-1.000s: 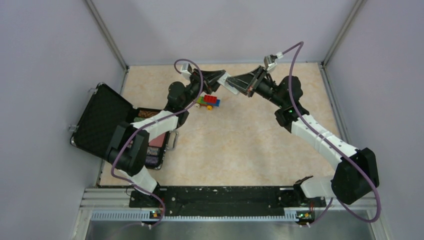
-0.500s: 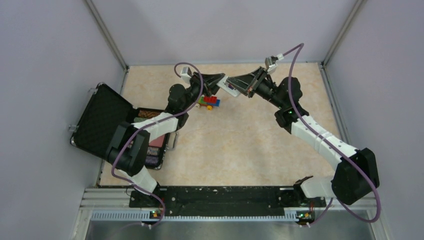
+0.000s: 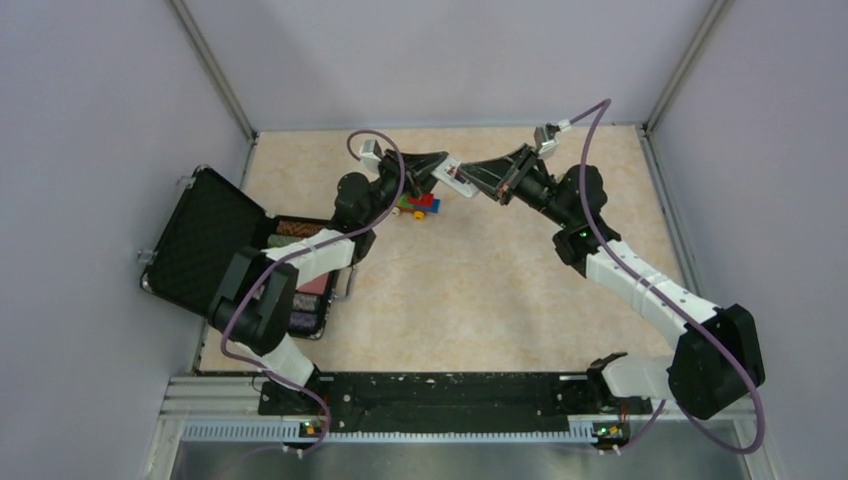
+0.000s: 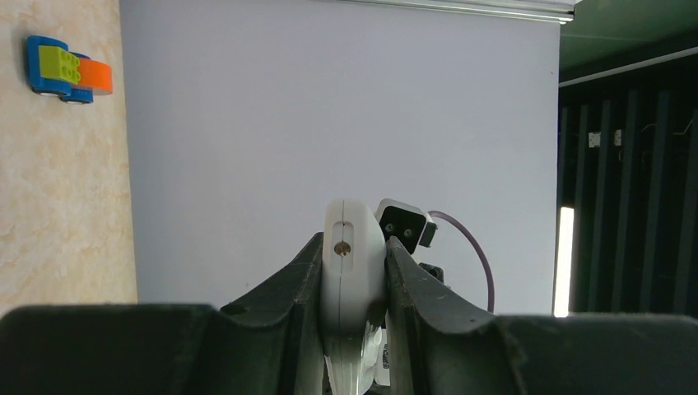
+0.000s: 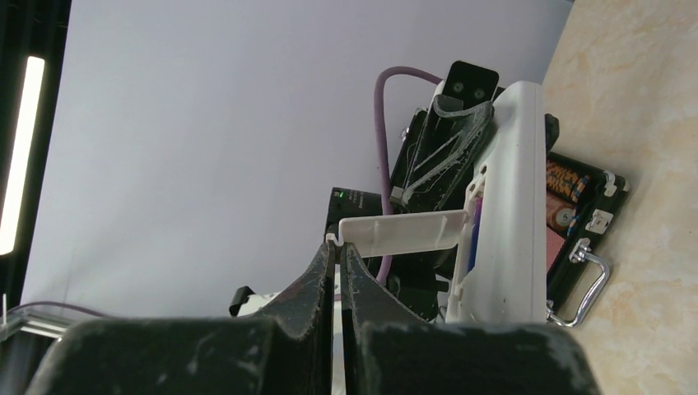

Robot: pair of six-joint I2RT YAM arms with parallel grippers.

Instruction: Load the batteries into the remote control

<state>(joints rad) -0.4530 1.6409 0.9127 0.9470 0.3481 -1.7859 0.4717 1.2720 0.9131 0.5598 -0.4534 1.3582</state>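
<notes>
Top view, toward 12 o'clock of the table (image 3: 480, 290): left gripper (image 3: 437, 170) and right gripper (image 3: 478, 177) tip to tip, held off the tabletop.

Left jaws clenched on the remote control (image 4: 354, 263), one finger against each opposite face, remote end-on to the left wrist camera.

Right jaws pinched flat on the white back cover (image 5: 403, 233), far edge of the cover touching the remote beside the open battery bay.

In that bay, a dark blue-purple battery (image 5: 476, 234), seated lengthwise. Second battery not made out.

At 7 o'clock of the remote, close below the left gripper, toy brick car (image 3: 418, 203) on the table.

At 9 o'clock of the table, black case (image 3: 200, 245), lid open, poker chips (image 5: 562, 216) inside, metal handle (image 5: 586, 280) on its edge.
</notes>
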